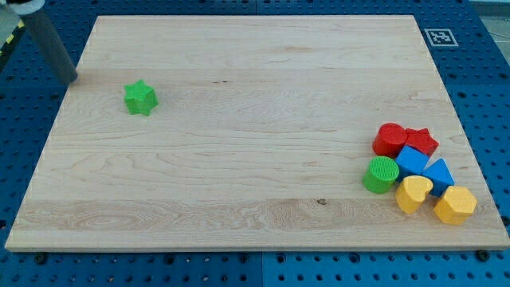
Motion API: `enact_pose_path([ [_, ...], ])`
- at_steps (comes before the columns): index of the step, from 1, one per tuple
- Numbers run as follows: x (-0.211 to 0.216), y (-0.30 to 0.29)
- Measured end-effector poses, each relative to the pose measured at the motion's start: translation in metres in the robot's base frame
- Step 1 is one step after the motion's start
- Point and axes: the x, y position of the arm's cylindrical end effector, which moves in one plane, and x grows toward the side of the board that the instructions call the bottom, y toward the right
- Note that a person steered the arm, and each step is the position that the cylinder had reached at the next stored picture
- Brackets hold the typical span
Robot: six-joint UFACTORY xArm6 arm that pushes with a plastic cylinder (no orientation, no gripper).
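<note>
My tip (72,80) rests at the board's left edge near the view's top left, at the end of the dark rod. The nearest block is a green star (140,97), a short way to the tip's right and slightly lower, not touched. All other blocks sit clustered at the view's bottom right: a red cylinder (390,139), a red star-like block (421,141), a blue cube (411,160), a blue triangular block (437,174), a green cylinder (382,174), a yellow heart (413,192) and a yellow hexagon-like block (455,205).
The wooden board (255,72) lies on a blue perforated table (486,72). A black-and-white marker tag (440,37) sits just off the board's top right corner.
</note>
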Motion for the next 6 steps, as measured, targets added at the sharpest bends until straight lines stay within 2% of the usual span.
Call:
enact_pose_path([
  [1,0.013,0.010],
  [2,0.030,0.045],
  [6,0.045,0.107],
])
